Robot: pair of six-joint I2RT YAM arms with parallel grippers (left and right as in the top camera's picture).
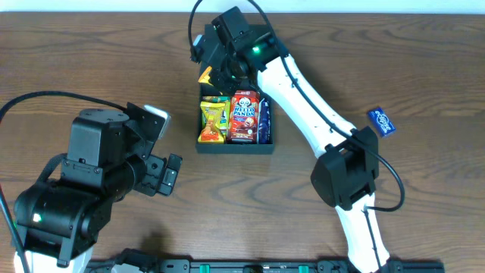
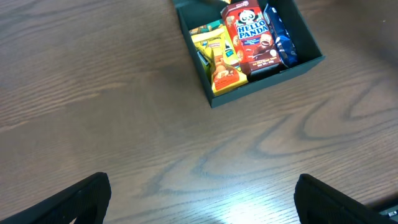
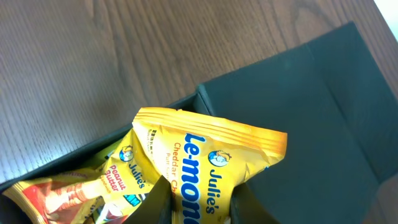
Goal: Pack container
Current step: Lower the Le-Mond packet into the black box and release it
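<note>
**Operator:** Where does the container stand, and what is in each claw?

**Instructor:** The container (image 1: 235, 149) sits at mid-table, its flap lid (image 3: 311, 112) thrown open on the far side. Inside, left to right: a yellow-green pack (image 1: 214, 120), the Hello Panda box (image 1: 244, 115) and a blue pack (image 1: 264, 121). Your right gripper (image 1: 216, 72) hangs over the far end, jaws drawn in to a narrow gap and pinching a yellow Le-mond packet (image 3: 211, 155) by its lower edge. Your left gripper (image 1: 168, 173) rests near and left of the container, jaws spread fully, holding nothing.

**Operator:** How do I place it well?

**Instructor:** The step in hand appears to be lowering the packet in. Whatever room remains seems to lie at the far end, behind the packs; the wrist view does not show its depth. Keep the packet inside the far wall, not over the flap. Descend straight, so that its corners clear the rim. Let go only once it rests on something, since a limp packet dropped from height may land across the wall.
</note>
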